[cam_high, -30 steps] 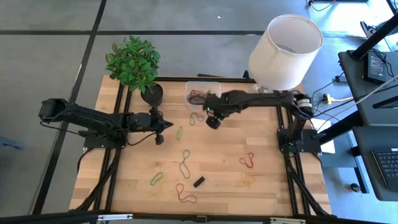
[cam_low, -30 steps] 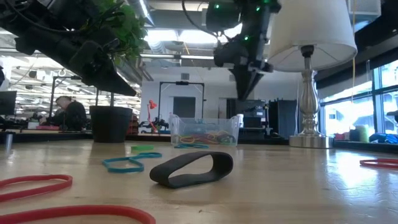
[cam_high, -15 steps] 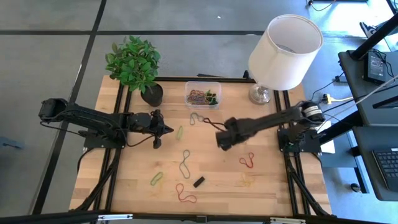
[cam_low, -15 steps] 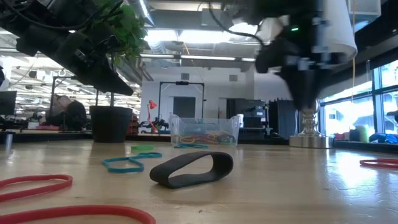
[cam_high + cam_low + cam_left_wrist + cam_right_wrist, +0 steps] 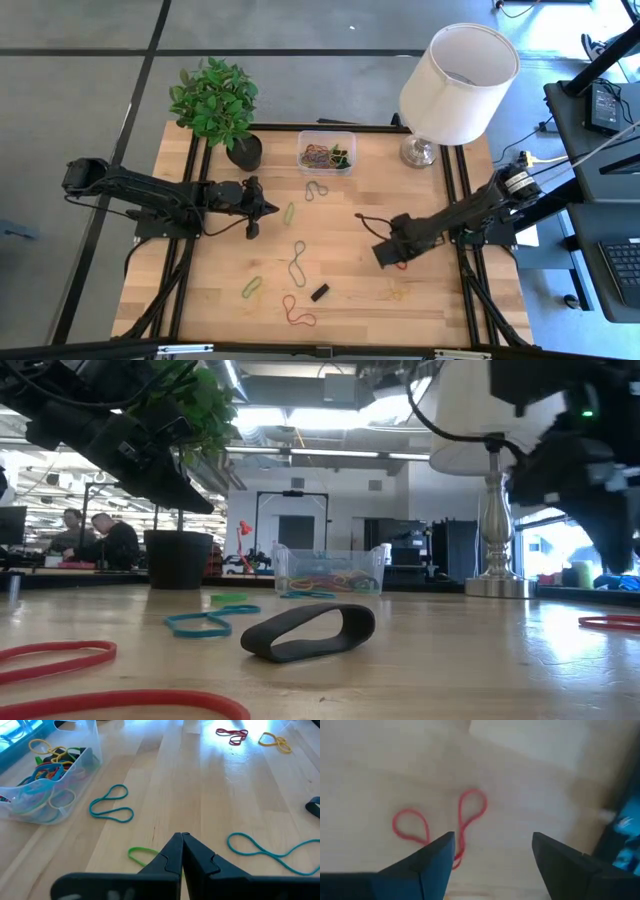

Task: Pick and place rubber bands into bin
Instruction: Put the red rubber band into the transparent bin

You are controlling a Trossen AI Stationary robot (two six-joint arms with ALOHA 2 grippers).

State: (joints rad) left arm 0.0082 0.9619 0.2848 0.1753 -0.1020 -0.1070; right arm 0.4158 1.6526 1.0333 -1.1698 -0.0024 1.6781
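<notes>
Loose rubber bands lie flat on the wooden table: a red one [image 5: 399, 258], teal ones [image 5: 298, 262] [image 5: 316, 189], green ones [image 5: 289, 212] [image 5: 251, 288], a black one [image 5: 320, 292], a yellow one [image 5: 398, 293] and another red one [image 5: 297, 312]. The clear bin [image 5: 326, 152] stands at the far edge with several coloured bands inside. My right gripper [image 5: 386, 254] hovers open, pointing down over the red band [image 5: 465, 817], which shows between and beyond its fingers. My left gripper [image 5: 272, 208] stays shut above the table at mid-left, near the green band [image 5: 142, 853].
A white-shaded lamp [image 5: 458, 85] stands at the far right corner on its metal base [image 5: 418, 152]. A potted plant [image 5: 215, 100] in a black pot [image 5: 245, 152] stands left of the bin. Green and teal bands lie between the two grippers.
My right gripper has swung from beside the bin toward the table's near right, sinking and rolling as it went, and now hangs over the red band on the right. The bands on the table have not shifted.
</notes>
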